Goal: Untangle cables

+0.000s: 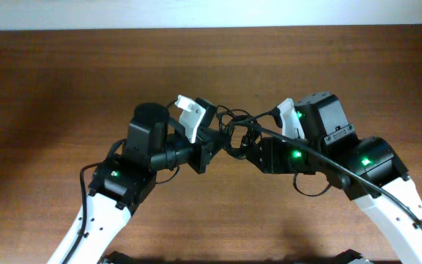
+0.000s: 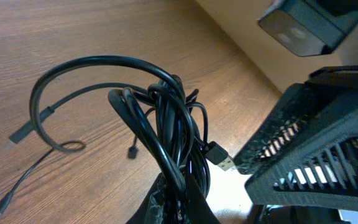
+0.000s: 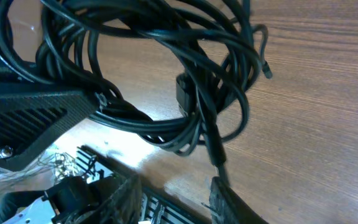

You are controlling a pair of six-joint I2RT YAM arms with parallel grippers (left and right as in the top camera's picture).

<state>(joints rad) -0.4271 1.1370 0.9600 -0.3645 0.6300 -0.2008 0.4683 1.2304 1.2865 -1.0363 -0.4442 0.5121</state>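
The cables are a knotted bundle of thin black wires held above the table between my two arms. My left gripper is shut on the bundle, which rises in loops out of its fingers. A USB plug sticks out to the right, and loose ends with small plugs hang to the left. My right gripper is open just below the loops. One strand runs down against its right fingertip.
The wooden table spreads on all sides, with a pale wall along its far edge. The right gripper's black body sits close beside the bundle. The left gripper's finger fills the left of the right wrist view.
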